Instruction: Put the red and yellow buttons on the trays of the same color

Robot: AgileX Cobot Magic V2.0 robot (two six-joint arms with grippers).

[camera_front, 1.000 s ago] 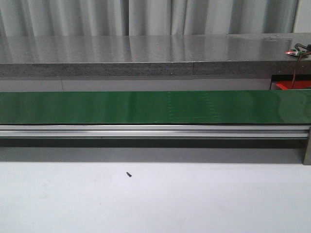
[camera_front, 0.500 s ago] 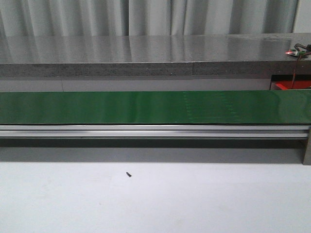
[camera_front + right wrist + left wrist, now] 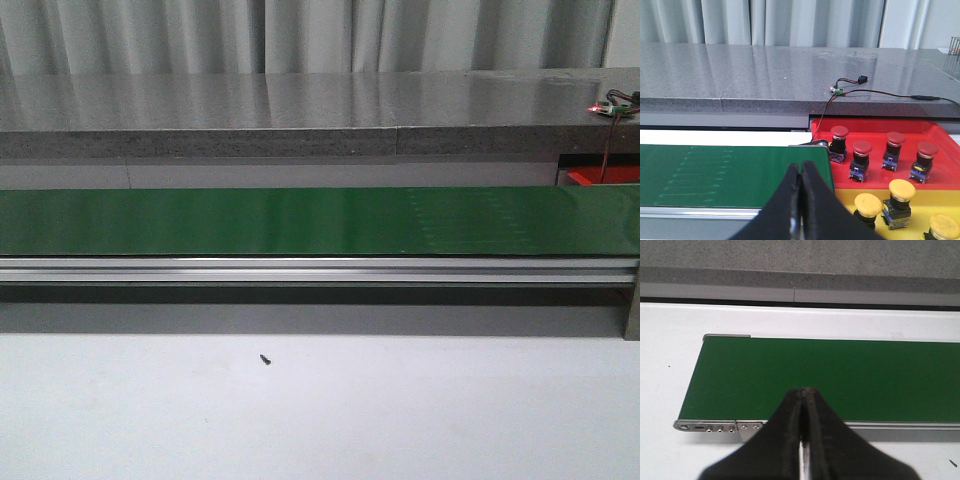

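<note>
**Buttons sit sorted on their trays beside a bare green belt**

We see a long, smooth green conveyor belt (image 3: 320, 220) with a slight sheen, framed by a ribbed aluminium rail (image 3: 320, 270) along its near edge. It crosses a matte white desk (image 3: 400, 420), where a tiny black screw (image 3: 265, 359) lies alone. Behind stands a polished grey speckled stone counter (image 3: 300, 105).

In our right wrist view, four red mushroom-head push buttons (image 3: 861, 159) on black bodies stand upright on the glossy red plastic tray (image 3: 870, 131) at the belt's end. The yellow mushroom-head push buttons (image 3: 901, 195) stand on the yellow tray (image 3: 845, 196) adjoining it; we count three, one cut off by the frame. A thin red-and-black wire (image 3: 875, 92) trails across the counter.

Our left black gripper (image 3: 805, 392) has its fingers pressed together, holding nothing, above the belt's rounded end. Our right black gripper (image 3: 800, 167) is likewise closed and empty. Neither arm appears in the front view, where only a sliver of red tray shows.
</note>
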